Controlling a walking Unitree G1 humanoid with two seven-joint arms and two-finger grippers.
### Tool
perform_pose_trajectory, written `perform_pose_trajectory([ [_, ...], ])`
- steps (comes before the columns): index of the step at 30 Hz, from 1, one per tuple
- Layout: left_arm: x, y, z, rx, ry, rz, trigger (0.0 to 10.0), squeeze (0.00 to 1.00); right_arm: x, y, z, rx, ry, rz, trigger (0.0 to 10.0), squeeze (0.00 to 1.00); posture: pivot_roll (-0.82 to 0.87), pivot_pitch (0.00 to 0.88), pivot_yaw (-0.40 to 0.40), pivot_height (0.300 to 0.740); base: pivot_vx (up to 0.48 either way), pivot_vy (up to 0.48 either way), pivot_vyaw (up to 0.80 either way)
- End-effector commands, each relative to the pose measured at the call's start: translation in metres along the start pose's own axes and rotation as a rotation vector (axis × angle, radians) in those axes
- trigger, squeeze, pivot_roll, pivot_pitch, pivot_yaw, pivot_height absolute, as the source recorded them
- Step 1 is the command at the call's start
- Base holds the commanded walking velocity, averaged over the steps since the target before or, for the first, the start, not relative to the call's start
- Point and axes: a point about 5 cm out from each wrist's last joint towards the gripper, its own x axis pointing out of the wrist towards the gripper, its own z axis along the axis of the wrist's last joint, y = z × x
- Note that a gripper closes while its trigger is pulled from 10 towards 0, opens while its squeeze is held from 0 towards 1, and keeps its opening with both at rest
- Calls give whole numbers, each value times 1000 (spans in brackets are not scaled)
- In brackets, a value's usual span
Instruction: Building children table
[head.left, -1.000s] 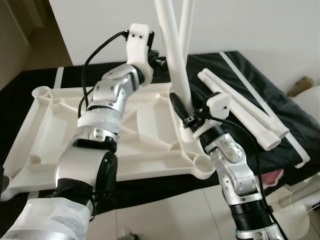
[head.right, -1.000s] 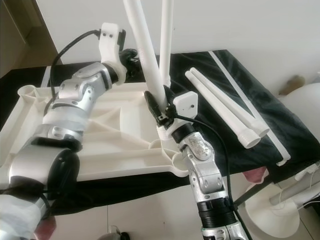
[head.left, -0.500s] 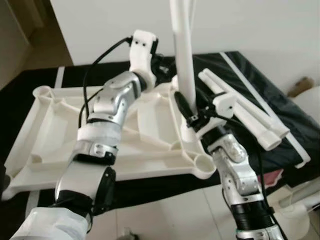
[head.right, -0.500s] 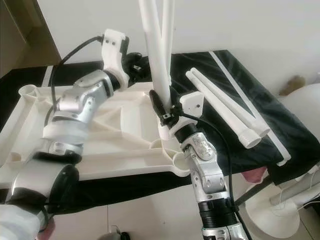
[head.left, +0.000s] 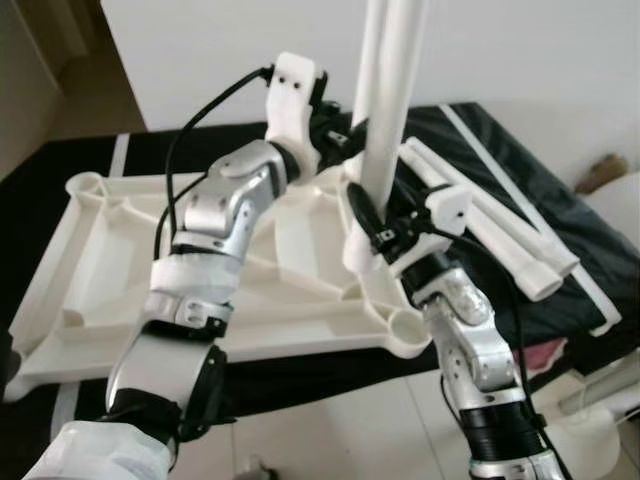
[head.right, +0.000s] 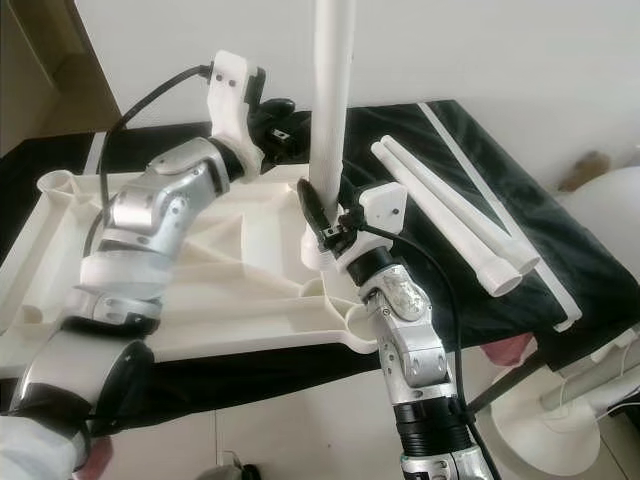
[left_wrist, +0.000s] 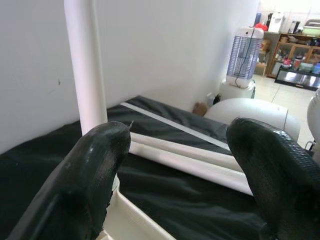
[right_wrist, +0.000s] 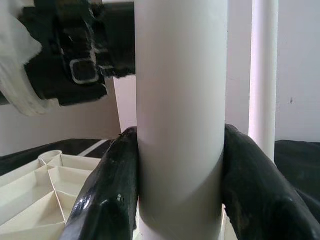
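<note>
We've got the right gripper (head.right: 325, 222) pinching a white leg (head.right: 330, 120) low on its shaft, both black fingers (right_wrist: 112, 195) pressed flat against the tube. The leg stands upright, its foot at the right side of the upturned tabletop (head.left: 110, 250), which lies on a black cloth (head.right: 480, 190). Whether the foot sits fully in its socket, we can't tell: the gripper covers that spot.

Our left gripper (head.left: 335, 130) hovers at the far right corner, its fingers (left_wrist: 90, 170) spread wide with nothing between them, next to a second upright leg (left_wrist: 85, 65). That one's base is hidden behind the finger.

Two spare legs (head.right: 450, 225) lie side by side on the cloth to the right, well clear of the tabletop.

These legs look like hollow plastic tubes: light, stiff, smooth, so likely slippery under the pads. We judge a low grip near the socket is best, since a long tube held high would lever and tilt. The tabletop looks rigid with ribbed bracing, and probably light enough to slide if pushed sideways.

Both uprights run out of frame at the top, so their full length is cut off.
</note>
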Motion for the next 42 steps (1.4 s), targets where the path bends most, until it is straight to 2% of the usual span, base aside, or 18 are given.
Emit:
perform_pose_trajectory([
  [1, 1, -24, 9, 19, -32, -281, 10000, 0, -1, -3, -9, 18, 59, -29, 10000, 0, -47, 16, 24, 740, 0, 0, 0],
  [9, -2, -26, 5, 26, -20, -283, 10000, 0, 2, -4, -11, 17, 73, -42, 10000, 0, -44, 15, 23, 740, 0, 0, 0],
  [38, -5, -37, 13, 21, -44, -311, 10000, 0, 5, -3, -13, 23, 91, -58, 10000, 0, -46, 7, 19, 740, 0, 0, 0],
  [42, -4, -33, 12, 27, -35, -289, 10000, 0, 5, -2, -13, 21, 92, -49, 10000, 0, -45, 4, 19, 740, 0, 0, 0],
])
